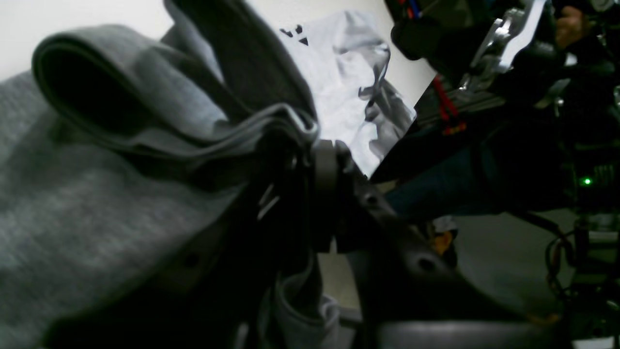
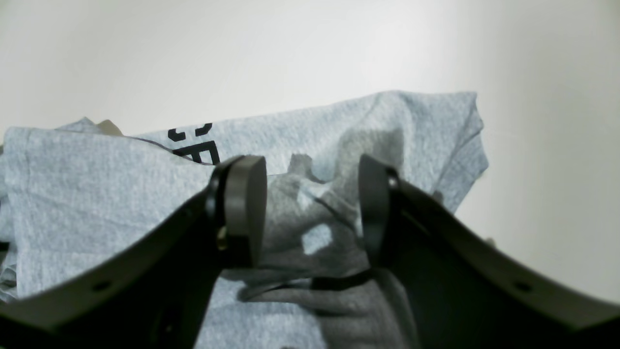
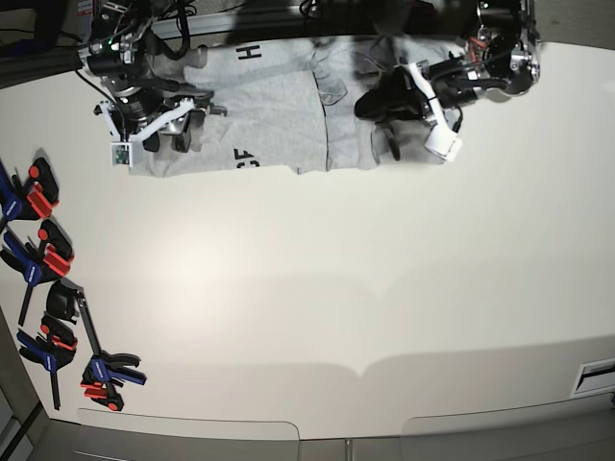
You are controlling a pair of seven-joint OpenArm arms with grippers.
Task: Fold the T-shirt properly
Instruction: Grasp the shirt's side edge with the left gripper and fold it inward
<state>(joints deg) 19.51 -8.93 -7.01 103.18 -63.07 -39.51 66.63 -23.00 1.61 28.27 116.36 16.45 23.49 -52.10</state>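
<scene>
My left black jaws point(image 1: 322, 194) pinch the soft grey cotton T-shirt point(image 1: 121, 203) on the white counter point(image 3: 317, 307), maybe to pull a fold over, and my right black jaws point(image 2: 312, 213) wait part open above its other end.

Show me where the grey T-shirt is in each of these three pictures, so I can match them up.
Left wrist: T-shirt fills the left side, with a paler part at upper centre.
Right wrist: T-shirt spans the middle and lower left.
Base: T-shirt stretches across the top.
Shared landmark: the black lettering, seen only as small marks in the left wrist view.
</scene>
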